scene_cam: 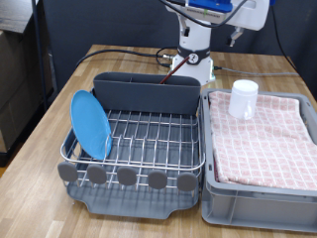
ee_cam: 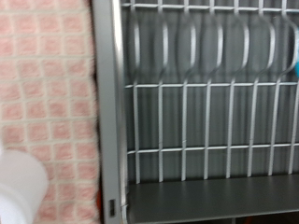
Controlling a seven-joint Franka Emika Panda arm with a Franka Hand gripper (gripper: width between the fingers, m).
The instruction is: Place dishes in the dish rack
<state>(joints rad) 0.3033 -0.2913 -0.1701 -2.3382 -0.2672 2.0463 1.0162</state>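
The light-blue plate (scene_cam: pixel 91 125) stands on edge in the dish rack (scene_cam: pixel 139 139), slotted into the silver wire grid at the rack's left side, in the left middle of the exterior view, leaning slightly. The rack's tall grey utensil trough (scene_cam: pixel 147 92) runs along its far side, and a row of round grey tabs (scene_cam: pixel 127 177) lines its near edge, lower left of centre. Just beside the rack, on the right of the frame, sits a grey crate (scene_cam: pixel 260 188) lined with pink checked cloth (scene_cam: pixel 263 139); the white cup (scene_cam: pixel 244 98) stands upside down on that cloth at the crate's far left corner, well apart from the plate. Both containers rest on the wooden bench (scene_cam: pixel 40 139). The robot arm (scene_cam: pixel 203 35) rises at the top centre of the exterior view, its gripper (scene_cam: pixel 236 38) hanging high in the upper right, above the cup and touching nothing; the fingers are spread wide. The wrist view, blurred, looks down on the cloth beside the rack's wires, with the cup (ee_cam: pixel 19 187) at the lower left corner. The wooden spoon sticks up from the utensil trough in the exterior view.
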